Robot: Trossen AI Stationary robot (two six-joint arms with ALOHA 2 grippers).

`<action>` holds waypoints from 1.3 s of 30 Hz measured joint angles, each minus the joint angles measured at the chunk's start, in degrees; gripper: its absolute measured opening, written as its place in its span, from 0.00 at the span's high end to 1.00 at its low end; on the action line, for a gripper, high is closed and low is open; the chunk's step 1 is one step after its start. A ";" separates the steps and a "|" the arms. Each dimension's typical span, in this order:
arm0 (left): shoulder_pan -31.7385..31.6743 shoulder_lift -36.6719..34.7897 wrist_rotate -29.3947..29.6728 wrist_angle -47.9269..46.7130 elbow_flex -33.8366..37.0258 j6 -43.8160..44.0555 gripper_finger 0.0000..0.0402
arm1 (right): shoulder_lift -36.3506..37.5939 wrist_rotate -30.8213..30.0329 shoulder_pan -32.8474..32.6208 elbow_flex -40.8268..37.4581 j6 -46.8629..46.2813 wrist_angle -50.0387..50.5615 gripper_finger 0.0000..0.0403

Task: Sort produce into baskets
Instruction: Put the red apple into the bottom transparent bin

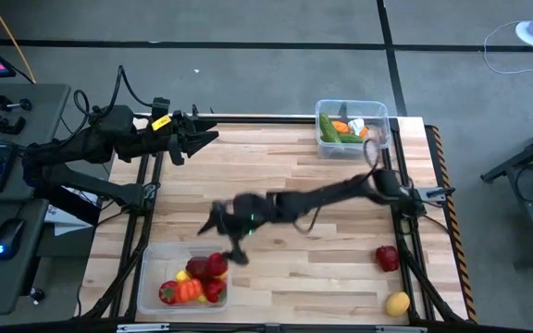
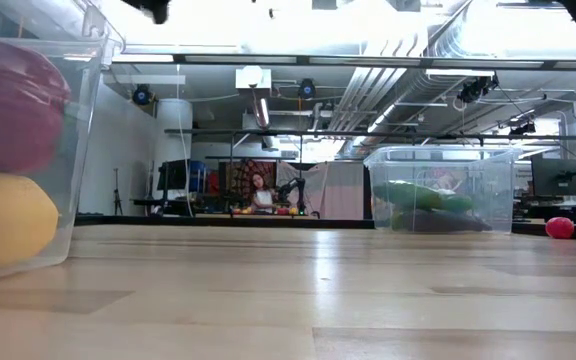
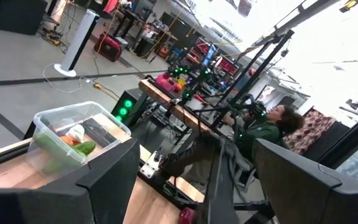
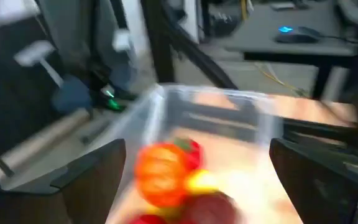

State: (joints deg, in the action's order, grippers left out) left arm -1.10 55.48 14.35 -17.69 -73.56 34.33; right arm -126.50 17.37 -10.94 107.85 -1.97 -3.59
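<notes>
Red, orange & yellow produce [image 1: 197, 282] sits in the clear basket [image 1: 149, 260] at counter's [image 1: 285, 194] near-left corner. Right claw [image 1: 222, 225] hangs just above basket's far rim, fingers spread, holding nothing. Second basket [image 1: 375, 111] w/ green veg at far-right corner. Apple [image 1: 387, 257] & lemon [image 1: 397, 302] loose near right edge. Left claw [image 1: 202, 137] waits open at far-left edge.

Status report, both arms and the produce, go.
Right gripper open, empty, above near tub of red and orange produce. Left gripper open, parked at far-left edge. Red fruit and yellow lemon unsorted, near-right. Nothing blocking.
</notes>
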 joint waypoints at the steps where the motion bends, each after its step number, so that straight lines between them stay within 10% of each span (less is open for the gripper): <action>1: 0.01 0.00 0.00 0.00 0.00 -0.01 0.25 | 1.40 -0.01 1.17 0.00 1.73 3.42 0.03; 13: 0.00 0.00 1.30 -0.01 0.00 -3.41 0.25 | 15.50 -0.38 12.78 -0.72 19.92 61.76 0.03; 18: 0.00 0.00 1.97 0.00 0.00 -5.29 0.25 | 23.70 0.25 13.55 -18.87 15.71 63.69 0.03; 27: 0.00 0.00 2.01 -0.09 0.00 -9.06 0.25 | 46.53 0.74 3.00 -56.12 -31.10 58.31 0.03; 32: 0.00 0.00 2.73 -0.09 0.00 -11.93 0.25 | 55.02 4.89 -5.97 -65.29 -67.06 58.02 0.03; 39: 0.00 0.00 2.84 -0.02 0.00 -15.13 0.25 | 58.69 6.96 -14.46 -68.12 -83.02 58.95 0.03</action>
State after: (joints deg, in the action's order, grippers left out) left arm -1.10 55.48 17.19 -17.72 -73.56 19.19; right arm -67.81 24.33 -25.40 39.74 -84.99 55.36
